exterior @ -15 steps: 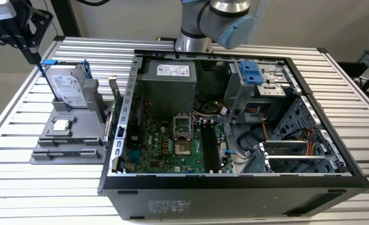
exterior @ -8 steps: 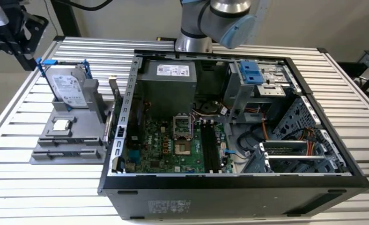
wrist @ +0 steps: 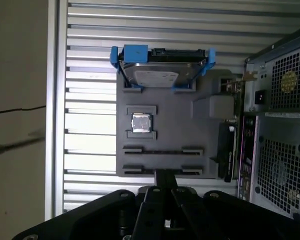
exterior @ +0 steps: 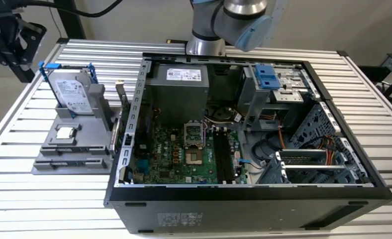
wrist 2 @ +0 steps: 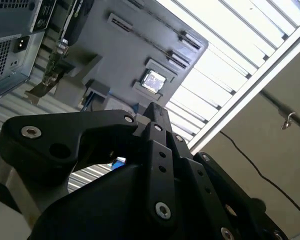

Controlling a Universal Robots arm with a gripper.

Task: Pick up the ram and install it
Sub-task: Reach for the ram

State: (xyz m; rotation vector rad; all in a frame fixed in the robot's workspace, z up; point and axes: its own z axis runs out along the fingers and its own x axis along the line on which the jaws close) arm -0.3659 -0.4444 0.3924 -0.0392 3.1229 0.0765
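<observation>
My gripper (wrist: 165, 176) hangs high above the grey parts holder (wrist: 175, 120), its fingers pressed together with nothing between them. The shut fingertips (wrist 2: 156, 111) point down toward the holder's long slots. The exterior view has the black gripper body (exterior: 13, 50) at its upper left, above the table's corner. Thin dark lines run along the holder's two long slots (wrist: 162, 150); I cannot tell whether one of them is the ram. On the motherboard (exterior: 176, 154) in the open computer case (exterior: 249, 191), the long black memory slots (exterior: 223, 154) lie right of the processor socket.
On the holder a silver hard drive with blue rails (wrist: 160, 72) stands upright, and a square silver processor chip (wrist: 141, 123) lies flat. A green expansion card (wrist: 231, 135) stands along the holder's side nearest the case. The slatted aluminium table (exterior: 37, 199) surrounds everything.
</observation>
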